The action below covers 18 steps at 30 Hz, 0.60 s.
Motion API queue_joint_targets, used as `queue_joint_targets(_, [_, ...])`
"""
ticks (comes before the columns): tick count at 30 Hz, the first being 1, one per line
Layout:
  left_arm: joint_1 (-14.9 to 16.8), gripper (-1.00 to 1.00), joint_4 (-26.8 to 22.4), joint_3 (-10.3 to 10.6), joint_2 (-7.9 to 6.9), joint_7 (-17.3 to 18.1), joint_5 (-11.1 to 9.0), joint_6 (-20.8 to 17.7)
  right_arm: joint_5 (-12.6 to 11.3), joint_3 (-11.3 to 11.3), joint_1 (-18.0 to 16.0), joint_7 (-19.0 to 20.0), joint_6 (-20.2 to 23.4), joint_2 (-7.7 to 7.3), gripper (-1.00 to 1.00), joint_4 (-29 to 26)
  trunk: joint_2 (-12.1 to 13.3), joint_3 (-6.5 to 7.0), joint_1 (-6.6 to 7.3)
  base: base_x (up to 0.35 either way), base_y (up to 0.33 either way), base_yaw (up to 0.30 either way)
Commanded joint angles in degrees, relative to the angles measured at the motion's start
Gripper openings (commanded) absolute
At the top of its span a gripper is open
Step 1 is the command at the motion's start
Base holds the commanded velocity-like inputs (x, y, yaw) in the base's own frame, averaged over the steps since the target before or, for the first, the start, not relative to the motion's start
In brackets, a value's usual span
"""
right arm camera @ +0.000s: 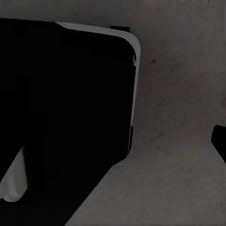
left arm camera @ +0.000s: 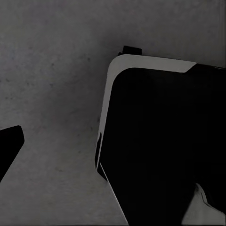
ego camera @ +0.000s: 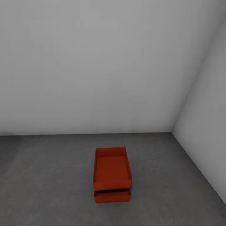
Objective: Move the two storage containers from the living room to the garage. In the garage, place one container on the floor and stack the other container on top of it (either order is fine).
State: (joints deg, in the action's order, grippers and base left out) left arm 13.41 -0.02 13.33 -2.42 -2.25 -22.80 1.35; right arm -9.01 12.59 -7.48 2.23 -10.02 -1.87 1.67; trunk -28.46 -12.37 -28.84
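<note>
Upper storage container point(ego camera: 112, 168) stacked on lower container point(ego camera: 112, 196), on concrete floor point(ego camera: 47, 182) near grey walls point(ego camera: 94, 62). Gripper states cannot be told.

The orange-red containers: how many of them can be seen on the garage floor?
2. The upper container sits stacked on the lower container, which rests on the grey floor near the corner of the walls.

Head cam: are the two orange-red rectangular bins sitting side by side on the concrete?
No, one orange-red bin sits stacked on the other, over the grey floor.
</note>
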Motion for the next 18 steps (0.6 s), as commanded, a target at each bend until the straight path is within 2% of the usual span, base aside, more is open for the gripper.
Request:
queue_joint_targets(1, [-0.13, 1.00, 0.03, 0.49, -0.17, 0.19, -0.44, 0.27, -0.59, 0.42, -0.08, 0.23, -0.35, -0.01, 1.00, 0.18, -0.08, 0.01, -0.02, 0.000, 0.000, 0.000])
queue_joint_targets(5, [-1.09, 1.00, 0.10, 0.47, -0.96, 1.22, -0.48, 0.71, -0.58, 0.42, -0.08, 0.23, -0.35, -0.05, 1.00, 0.18, -0.08, 0.38, -0.02, 0.000, 0.000, 0.000])
queue_joint_targets(11, [-1.26, 1.00, 0.01, 0.50, -0.95, 1.36, -0.36, 1.53, -0.69, 0.38, -0.08, 0.23, -0.38, -0.04, 1.00, 0.18, -0.08, 0.93, -0.02, 0.000, 0.000, 0.000])
queue_joint_targets(18, [-1.28, 1.00, -0.39, 0.59, -0.75, 1.45, 0.02, 6.42, -0.83, 0.33, -0.07, 0.29, -0.37, 0.07, 1.00, 0.19, -0.08, 1.58, -0.02, 0.000, 0.000, 0.000])
